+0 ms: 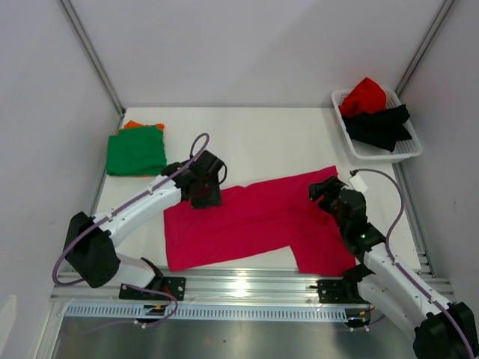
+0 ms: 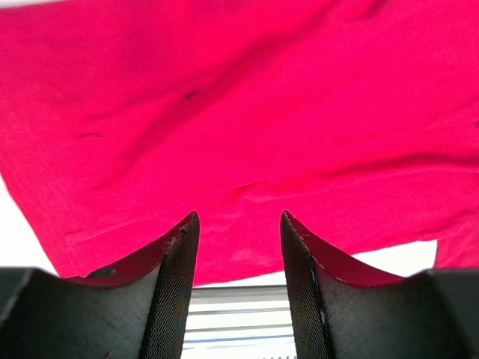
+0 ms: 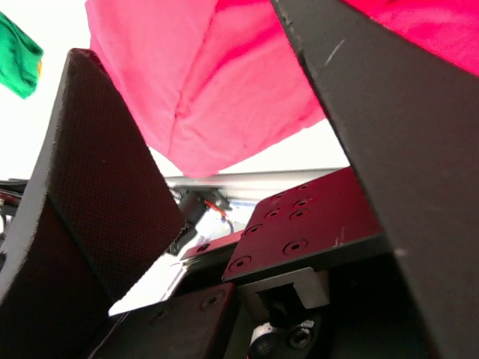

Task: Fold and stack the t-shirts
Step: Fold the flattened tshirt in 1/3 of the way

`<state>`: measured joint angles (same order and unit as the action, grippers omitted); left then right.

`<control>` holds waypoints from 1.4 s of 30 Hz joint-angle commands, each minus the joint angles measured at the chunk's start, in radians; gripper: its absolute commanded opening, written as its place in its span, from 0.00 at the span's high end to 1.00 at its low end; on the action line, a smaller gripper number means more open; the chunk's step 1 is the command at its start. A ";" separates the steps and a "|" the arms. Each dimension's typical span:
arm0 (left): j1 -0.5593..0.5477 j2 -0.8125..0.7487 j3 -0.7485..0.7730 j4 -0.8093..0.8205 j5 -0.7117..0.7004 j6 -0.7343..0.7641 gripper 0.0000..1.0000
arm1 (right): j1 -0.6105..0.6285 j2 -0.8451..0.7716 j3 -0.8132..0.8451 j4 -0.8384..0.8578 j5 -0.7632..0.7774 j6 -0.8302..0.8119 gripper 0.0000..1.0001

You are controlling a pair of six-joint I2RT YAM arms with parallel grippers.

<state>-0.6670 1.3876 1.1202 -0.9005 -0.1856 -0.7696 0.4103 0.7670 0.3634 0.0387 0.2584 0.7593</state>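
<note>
A magenta-pink t-shirt [image 1: 254,217] lies spread flat across the middle of the table, one part reaching toward the front right. My left gripper [image 1: 206,187] hovers over its back-left edge. In the left wrist view the gripper [image 2: 239,224] is open and empty, with the pink cloth [image 2: 239,112] beyond its fingers [image 2: 176,284]. My right gripper [image 1: 329,196] is over the shirt's right part. In the right wrist view it [image 3: 187,45] is open wide and empty, with pink cloth [image 3: 209,90] behind. A folded green shirt [image 1: 136,152] lies on an orange one [image 1: 133,125] at the back left.
A white lattice basket [image 1: 408,149] at the back right holds a red shirt [image 1: 364,96] and a black shirt [image 1: 382,126]. A metal rail [image 1: 247,284] runs along the table's near edge. The green shirt's corner shows in the right wrist view [image 3: 16,56].
</note>
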 commanded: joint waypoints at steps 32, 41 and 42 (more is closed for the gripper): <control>0.076 0.075 0.291 -0.135 -0.227 -0.134 0.48 | 0.091 0.880 0.537 0.443 -0.798 -0.037 0.25; 0.170 -0.104 0.300 -0.196 -0.353 -0.115 0.46 | 0.263 0.888 0.490 0.483 -0.860 0.084 0.24; 0.173 -0.108 0.296 -0.189 -0.351 -0.108 0.45 | 0.277 0.891 0.491 0.475 -0.854 0.081 0.24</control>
<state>-0.5072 1.2869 1.4082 -1.0687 -0.4789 -0.8742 0.6529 1.6722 0.8635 0.4728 -0.5667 0.8085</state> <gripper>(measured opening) 0.542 0.761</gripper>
